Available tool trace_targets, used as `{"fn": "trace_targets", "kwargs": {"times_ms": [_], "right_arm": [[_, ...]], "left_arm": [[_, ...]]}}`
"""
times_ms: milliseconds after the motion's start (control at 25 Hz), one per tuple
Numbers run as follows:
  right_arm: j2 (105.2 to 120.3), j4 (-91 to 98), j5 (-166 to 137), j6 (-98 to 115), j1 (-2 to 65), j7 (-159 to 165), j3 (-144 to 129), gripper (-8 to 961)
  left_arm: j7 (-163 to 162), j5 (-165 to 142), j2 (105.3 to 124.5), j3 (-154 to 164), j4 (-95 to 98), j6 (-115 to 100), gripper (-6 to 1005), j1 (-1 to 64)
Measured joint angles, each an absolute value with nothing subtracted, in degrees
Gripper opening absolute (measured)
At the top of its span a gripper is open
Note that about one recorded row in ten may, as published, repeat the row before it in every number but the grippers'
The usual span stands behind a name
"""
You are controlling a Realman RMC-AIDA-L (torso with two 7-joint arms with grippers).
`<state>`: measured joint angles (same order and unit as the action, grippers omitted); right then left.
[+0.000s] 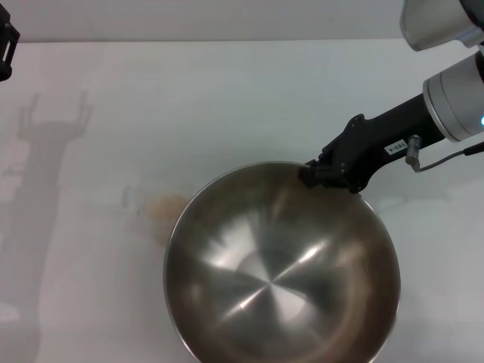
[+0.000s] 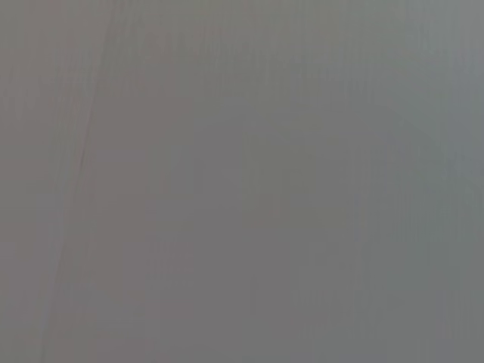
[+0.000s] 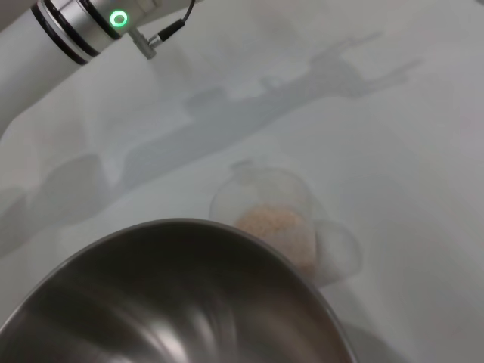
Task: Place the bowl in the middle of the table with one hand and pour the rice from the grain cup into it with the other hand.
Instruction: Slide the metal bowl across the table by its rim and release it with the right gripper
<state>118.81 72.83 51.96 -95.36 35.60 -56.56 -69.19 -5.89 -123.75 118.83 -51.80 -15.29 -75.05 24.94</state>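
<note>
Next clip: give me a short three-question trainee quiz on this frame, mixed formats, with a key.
1. True or false: the rice is already in the bowl.
2. Which gripper is at the bowl's rim? A) left B) right
3. Fill in: the grain cup stands on the table beside the bowl, on the robot's ____ side.

Key:
1. False; the bowl is empty and the rice sits in the cup.
2. B; the right gripper meets the far rim.
3. Left.
</note>
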Motion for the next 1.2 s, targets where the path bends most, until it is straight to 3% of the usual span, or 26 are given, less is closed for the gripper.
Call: {"fn": "trace_targets", "kwargs": {"times_ms": [1200], "right_arm": [[118.83, 64.3, 42.6, -92.0, 39.9, -55.1, -69.3, 85]], "left_arm": [[-5.9, -123.7, 118.92, -51.9, -15.7, -75.1, 824, 25.1]]}}
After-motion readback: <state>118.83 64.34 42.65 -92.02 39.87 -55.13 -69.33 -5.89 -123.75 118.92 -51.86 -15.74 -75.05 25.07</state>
